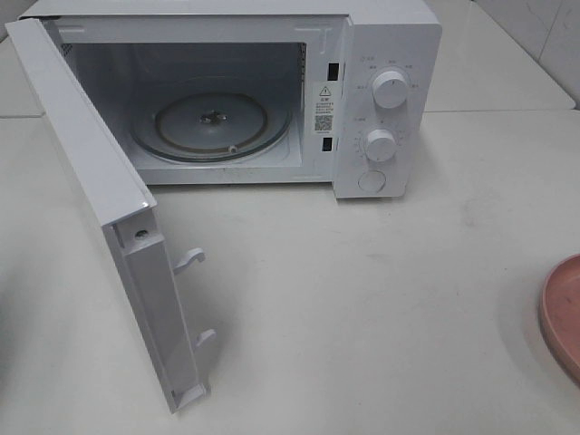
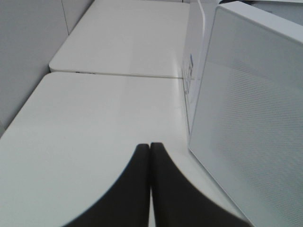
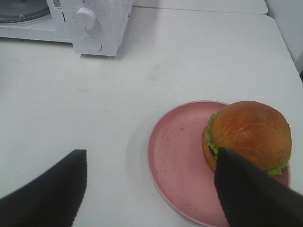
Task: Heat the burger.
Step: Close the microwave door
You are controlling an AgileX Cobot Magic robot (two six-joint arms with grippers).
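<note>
The burger (image 3: 248,135), with a glossy brown bun and green lettuce, sits on a round pink plate (image 3: 177,156) in the right wrist view. My right gripper (image 3: 151,165) is open above the plate, one finger beside the burger, the other over bare table. In the high view only the plate's edge (image 1: 562,313) shows at the right; the burger is out of view there. The white microwave (image 1: 385,91) stands at the back with its door (image 1: 100,199) swung open and its glass turntable (image 1: 213,122) bare. My left gripper (image 2: 150,151) is shut and empty, beside the open door (image 2: 251,123).
The microwave has two knobs (image 1: 390,89) and a round button (image 1: 372,179) on its right panel. The door sticks out toward the front left of the white table (image 1: 362,299). A second table (image 2: 128,38) adjoins behind.
</note>
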